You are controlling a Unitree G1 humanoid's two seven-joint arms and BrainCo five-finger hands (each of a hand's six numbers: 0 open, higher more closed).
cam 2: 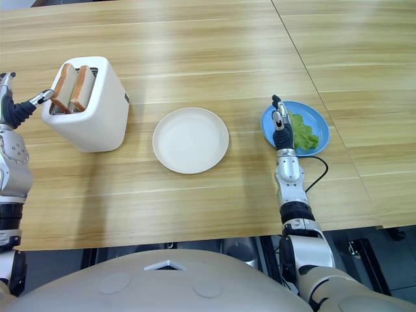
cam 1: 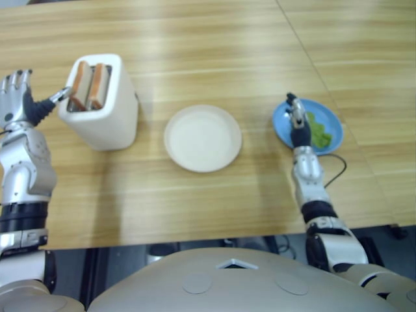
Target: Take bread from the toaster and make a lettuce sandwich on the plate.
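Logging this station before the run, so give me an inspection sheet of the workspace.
Surface: wooden table, seams visible.
Job's things: toaster holding two bread slices; white plate with nothing on it; lettuce on blue plate.
Clutter: nothing seen.
Hands: left hand open beside the toaster; right hand at the blue plate's left rim, open.
Cables: black cable looping beside the blue plate.
Surroundings: floor below the table's near edge.

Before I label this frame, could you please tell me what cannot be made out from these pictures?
- Lower parts of the bread slices: both views, sunk in the toaster.
- Part of the blue plate: both views, covered by the right hand.
- Part of the left hand: right eye view, cut off by the left edge.
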